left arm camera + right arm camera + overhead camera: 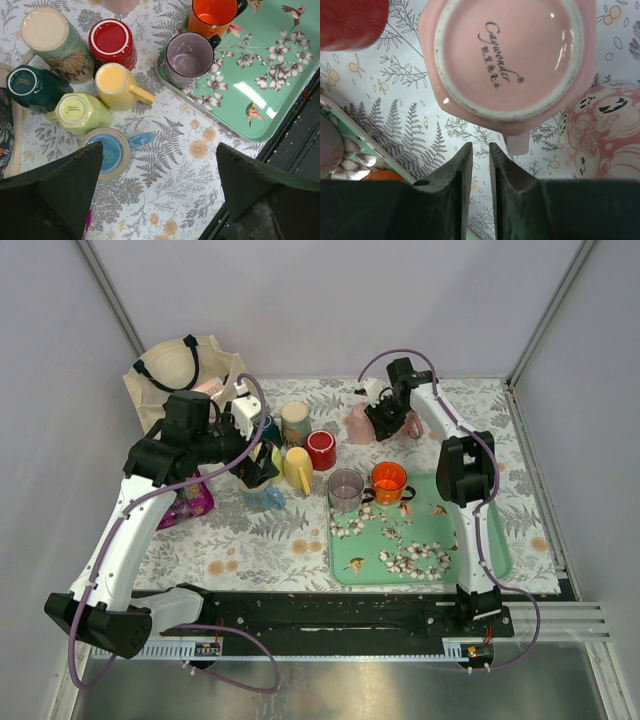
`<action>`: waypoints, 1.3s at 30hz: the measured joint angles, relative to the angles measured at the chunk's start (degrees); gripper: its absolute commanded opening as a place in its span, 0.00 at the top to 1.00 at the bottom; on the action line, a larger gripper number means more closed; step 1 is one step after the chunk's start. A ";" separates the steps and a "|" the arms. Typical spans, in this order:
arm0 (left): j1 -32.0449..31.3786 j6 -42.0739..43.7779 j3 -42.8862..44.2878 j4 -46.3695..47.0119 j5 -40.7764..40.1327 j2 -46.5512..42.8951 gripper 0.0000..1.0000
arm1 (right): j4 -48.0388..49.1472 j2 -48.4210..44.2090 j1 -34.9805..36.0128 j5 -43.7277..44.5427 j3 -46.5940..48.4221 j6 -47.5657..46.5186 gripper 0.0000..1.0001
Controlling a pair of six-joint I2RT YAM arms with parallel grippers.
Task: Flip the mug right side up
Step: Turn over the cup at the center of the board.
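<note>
A pink mug stands upside down on the floral cloth at the back, its printed base facing up and its handle pointing towards my right gripper. That gripper hangs just above and beside the handle. Its jaws are a narrow gap apart with nothing between them. In the top view the pink mug sits left of the right gripper. My left gripper is wide open and empty above the cloth, over a blue mug.
Several more mugs stand upside down: red, yellow, lime, dark green and a tall patterned one. A pink ghost-print mug is right of the target. The green tray holds upright orange and grey mugs.
</note>
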 measured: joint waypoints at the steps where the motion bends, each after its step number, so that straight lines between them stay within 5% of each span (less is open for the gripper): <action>1: 0.00 -0.15 0.00 0.04 0.02 0.00 0.02 | -0.11 0.00 0.00 0.00 -0.15 -0.04 0.67; 3: -0.13 -0.15 0.00 0.17 0.02 0.00 0.02 | -0.57 0.00 0.02 0.02 -0.22 -0.13 0.59; 6: -0.35 0.07 0.00 0.15 -0.04 -0.02 0.02 | -1.09 -0.17 0.02 0.02 -0.46 -0.81 0.33; 9: -0.48 0.59 -0.02 0.13 -0.28 -0.17 0.02 | 0.79 -2.89 0.02 0.35 -5.27 -2.56 0.21; 18: -0.52 0.98 -0.26 -1.42 -1.31 -0.11 0.02 | 5.62 -7.17 -0.04 1.36 -11.04 -5.31 0.25; 29: -0.52 0.98 -0.11 -2.34 -1.36 1.46 0.02 | 3.93 3.21 -0.26 0.61 10.64 -4.79 0.20; 39: -0.52 0.96 -0.07 -2.27 -1.36 2.05 0.02 | -0.13 6.86 -0.26 -0.37 9.57 -4.79 0.41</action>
